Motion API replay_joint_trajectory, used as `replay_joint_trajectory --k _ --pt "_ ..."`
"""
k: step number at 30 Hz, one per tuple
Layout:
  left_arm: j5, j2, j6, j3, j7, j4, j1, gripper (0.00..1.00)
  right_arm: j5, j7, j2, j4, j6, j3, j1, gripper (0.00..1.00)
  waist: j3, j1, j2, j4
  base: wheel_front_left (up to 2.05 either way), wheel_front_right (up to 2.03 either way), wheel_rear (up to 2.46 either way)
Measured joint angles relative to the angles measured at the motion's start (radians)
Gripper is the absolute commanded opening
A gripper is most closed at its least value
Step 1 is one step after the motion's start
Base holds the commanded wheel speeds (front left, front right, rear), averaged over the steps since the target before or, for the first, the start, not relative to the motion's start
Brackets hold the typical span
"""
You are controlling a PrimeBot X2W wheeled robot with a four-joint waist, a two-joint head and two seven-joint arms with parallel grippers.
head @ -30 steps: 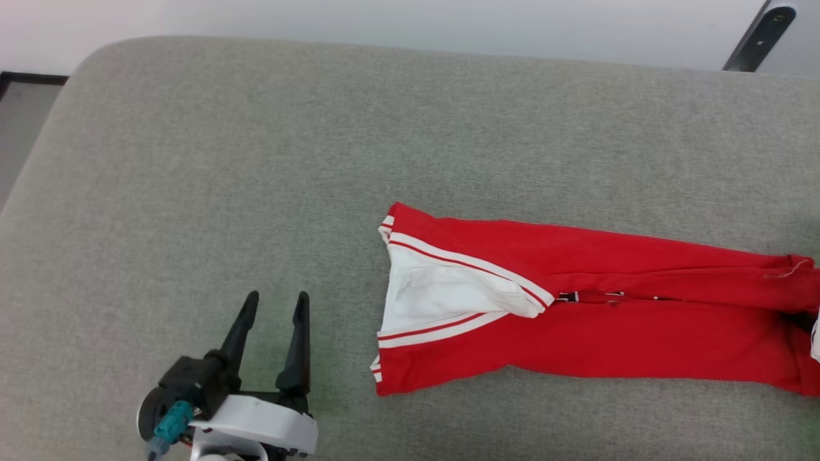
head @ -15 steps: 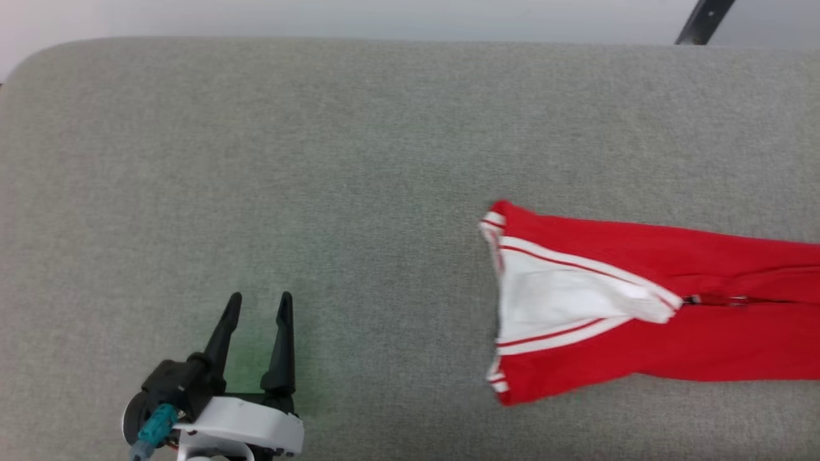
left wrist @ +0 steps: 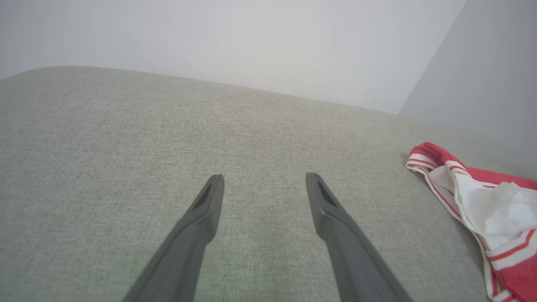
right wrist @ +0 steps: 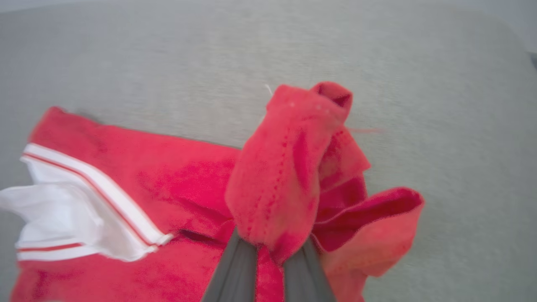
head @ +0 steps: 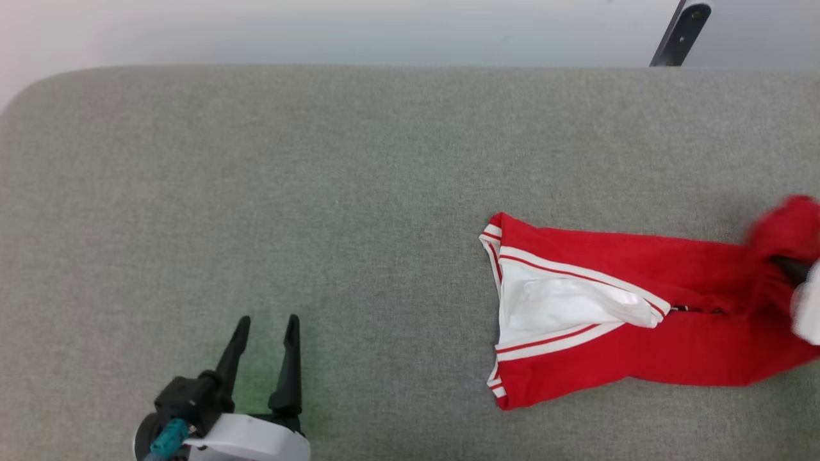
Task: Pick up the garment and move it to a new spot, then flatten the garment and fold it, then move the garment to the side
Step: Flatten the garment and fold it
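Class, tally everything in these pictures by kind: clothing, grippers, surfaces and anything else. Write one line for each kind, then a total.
garment: 1
grippers: 2 (left gripper, right gripper)
grey padded surface: 1
dark bar beyond the far edge: 1
Total: 5

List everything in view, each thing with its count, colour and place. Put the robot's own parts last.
shirt: one, red with a white panel and striped trim, lying on the right of the cushioned surface, right end bunched and lifted
cushioned surface: one, grey-green fabric, beneath everything
wall: one, pale, behind the surface
dark bar: one, black, top right against the wall
left gripper: one, dark fingers, open, lower left over bare fabric
right gripper: one, dark fingers, shut on the shirt's bunched end
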Motion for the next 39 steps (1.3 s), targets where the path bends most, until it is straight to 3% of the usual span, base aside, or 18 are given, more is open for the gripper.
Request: replay_joint_trajectory --k 4,9,16,23,24,26,27,34,39 --pt "-0.002 -0.008 -0.004 -0.01 0.0 0.012 0.006 1.0 0.029 0.064 0.063 -0.179 0.0 0.089 0.0 0.0 -0.017 0.0 0.0 0.01 0.0 0.0 0.0" --pt "-0.008 -0.014 -0.009 -0.027 0.0 0.028 0.005 1.0 0.013 0.117 0.148 -0.272 0.0 0.215 -0.025 0.0 -0.023 0.0 0.0 0.038 0.0 0.0 0.0" --pt "-0.017 -0.016 -0.017 -0.038 0.0 0.046 -0.009 1.0 -0.034 0.119 0.213 -0.251 0.0 0.35 -0.068 0.0 -0.016 0.0 0.0 0.082 0.0 0.0 0.0" --pt "-0.024 -0.018 -0.018 -0.037 0.0 0.058 -0.018 1.0 -0.053 0.058 0.235 -0.18 0.0 0.392 -0.097 0.0 0.0 0.0 0.0 0.1 0.0 0.0 0.0" --pt "-0.027 -0.018 -0.018 -0.037 0.0 0.061 -0.019 1.0 -0.055 0.049 0.237 -0.17 0.0 0.396 -0.099 0.07 0.0 0.0 0.0 0.098 0.0 0.0 0.0" --pt "-0.028 -0.018 -0.019 -0.036 0.0 0.067 -0.021 1.0 -0.056 0.035 0.24 -0.153 0.0 0.413 -0.102 0.41 -0.001 0.0 0.0 0.092 0.0 0.0 0.0" --pt "-0.028 -0.018 -0.019 -0.036 0.0 0.069 -0.023 1.0 -0.056 0.025 0.243 -0.147 0.0 0.418 -0.102 1.0 -0.002 0.0 0.0 0.089 0.0 0.0 0.0" --pt "-0.035 -0.019 -0.019 -0.023 0.0 0.078 -0.028 1.0 -0.021 -0.052 0.255 -0.146 0.0 0.42 -0.105 1.0 -0.021 0.0 0.0 0.052 0.0 0.0 0.0" --pt "-0.035 -0.019 -0.022 -0.02 0.0 0.087 -0.029 1.0 -0.007 -0.104 0.229 -0.163 0.0 0.405 -0.102 1.0 -0.042 0.0 0.0 0.014 0.0 0.0 0.0"
